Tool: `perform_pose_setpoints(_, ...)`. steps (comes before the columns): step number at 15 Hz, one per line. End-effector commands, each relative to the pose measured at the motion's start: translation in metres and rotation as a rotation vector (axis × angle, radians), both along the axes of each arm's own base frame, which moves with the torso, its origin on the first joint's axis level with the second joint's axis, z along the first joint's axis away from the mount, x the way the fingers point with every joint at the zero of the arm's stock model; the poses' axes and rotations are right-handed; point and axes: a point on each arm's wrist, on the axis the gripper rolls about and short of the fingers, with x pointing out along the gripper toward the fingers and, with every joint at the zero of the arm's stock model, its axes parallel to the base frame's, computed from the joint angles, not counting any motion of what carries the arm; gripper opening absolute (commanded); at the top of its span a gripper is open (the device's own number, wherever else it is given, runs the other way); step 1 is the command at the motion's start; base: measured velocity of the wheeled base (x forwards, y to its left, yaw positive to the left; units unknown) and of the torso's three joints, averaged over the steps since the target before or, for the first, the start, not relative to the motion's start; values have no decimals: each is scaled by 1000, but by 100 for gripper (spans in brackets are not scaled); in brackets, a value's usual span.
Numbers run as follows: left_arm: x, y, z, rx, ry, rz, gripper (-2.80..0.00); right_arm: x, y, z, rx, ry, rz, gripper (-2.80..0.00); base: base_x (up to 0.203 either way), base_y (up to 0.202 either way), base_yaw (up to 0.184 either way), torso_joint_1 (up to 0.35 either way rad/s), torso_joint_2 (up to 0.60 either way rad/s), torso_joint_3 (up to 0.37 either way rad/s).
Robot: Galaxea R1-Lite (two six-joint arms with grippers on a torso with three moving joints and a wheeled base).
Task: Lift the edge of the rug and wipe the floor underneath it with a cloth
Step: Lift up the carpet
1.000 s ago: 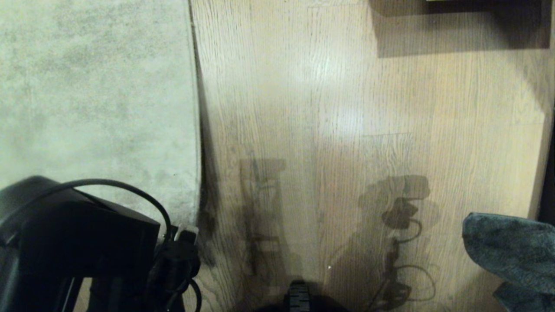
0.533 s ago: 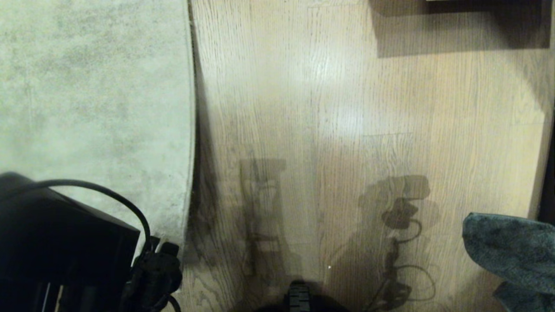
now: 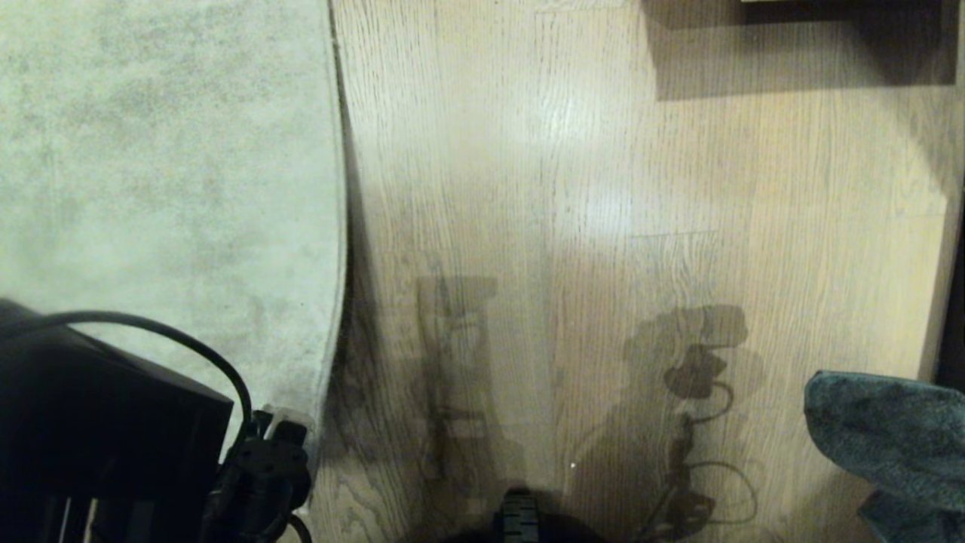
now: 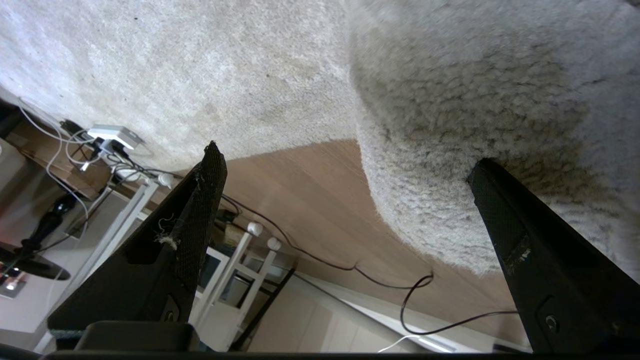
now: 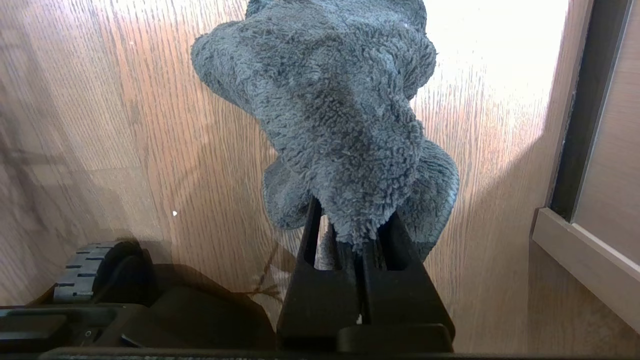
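Overhead, fuzzy cloth (image 5: 340,115) bunches above glossy wood-grain floor (image 5: 150,125).

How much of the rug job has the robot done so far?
Done: the right gripper has its jaws shut on the cloth. In hand: the left gripper is at the rug edge with its jaws wide open, gripping nothing. Left: lift that edge and wipe the floor underneath.
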Motion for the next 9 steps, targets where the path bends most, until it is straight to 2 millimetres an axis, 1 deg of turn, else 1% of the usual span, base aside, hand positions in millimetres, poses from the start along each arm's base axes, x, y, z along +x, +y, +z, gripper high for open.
perform_pose_setpoints(1, 3, -6, 7, -53, -81, -14, 0, 0, 0, 0, 0, 1, 0, -280, 0, 0, 0, 0, 0, 0)
perform_pose_setpoints(6, 5, -37, 9, -167, -180, -93, 0, 0, 0, 0, 0, 1, 0, -280, 0, 0, 0, 0, 0, 0)
perform_pose_setpoints(9, 17, -52, 12, -207, -236, -118, 0, 0, 0, 0, 0, 1, 0, -280, 0, 0, 0, 0, 0, 0)
